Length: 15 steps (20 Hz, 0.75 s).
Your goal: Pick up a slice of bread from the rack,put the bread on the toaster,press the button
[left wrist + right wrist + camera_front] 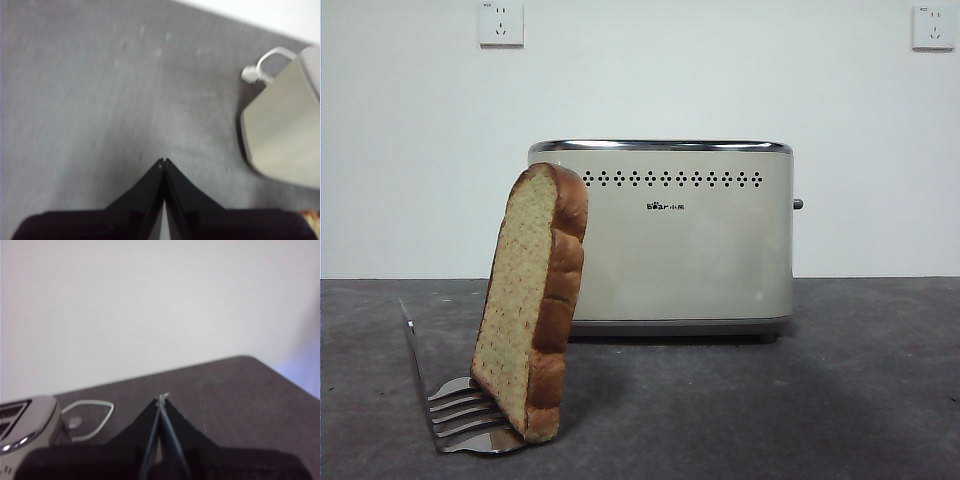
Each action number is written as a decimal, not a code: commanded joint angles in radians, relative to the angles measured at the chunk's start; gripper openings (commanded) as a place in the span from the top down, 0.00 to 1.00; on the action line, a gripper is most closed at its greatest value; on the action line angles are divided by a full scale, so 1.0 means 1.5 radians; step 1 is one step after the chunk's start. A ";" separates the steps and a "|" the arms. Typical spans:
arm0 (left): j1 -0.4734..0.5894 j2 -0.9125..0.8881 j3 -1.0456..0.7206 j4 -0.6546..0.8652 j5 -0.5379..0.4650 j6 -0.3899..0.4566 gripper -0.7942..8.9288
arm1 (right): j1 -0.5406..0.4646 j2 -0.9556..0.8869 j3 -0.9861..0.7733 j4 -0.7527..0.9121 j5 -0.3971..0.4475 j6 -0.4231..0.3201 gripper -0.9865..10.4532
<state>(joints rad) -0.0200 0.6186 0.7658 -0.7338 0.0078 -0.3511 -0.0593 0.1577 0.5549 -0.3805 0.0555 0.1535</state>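
Observation:
The slice of bread stands tilted in the chrome rack at the front left of the table. Behind it stands the cream toaster, its dark button sticking out of its right edge. No arm shows in the front view. My left gripper is shut and empty above the grey table, with the toaster off to one side. My right gripper is shut and empty, with the toaster's corner beside it.
A white power cord lies on the table by the toaster, and it also shows in the right wrist view. Two wall sockets sit high on the white wall. The table's far corner shows.

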 commanded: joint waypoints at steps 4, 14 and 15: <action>0.001 0.111 0.109 -0.186 0.001 -0.023 0.92 | 0.001 0.060 0.085 -0.111 0.000 0.007 0.92; -0.013 0.343 0.285 -0.357 0.129 -0.072 0.92 | 0.001 0.175 0.203 -0.200 -0.002 0.006 0.91; -0.017 0.359 0.296 -0.373 0.147 -0.094 0.92 | 0.001 0.186 0.212 -0.213 -0.002 0.006 0.91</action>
<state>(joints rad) -0.0425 1.1553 1.2064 -1.2865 0.2207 -0.4507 -0.0593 0.4381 0.8688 -0.7040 0.0521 0.1535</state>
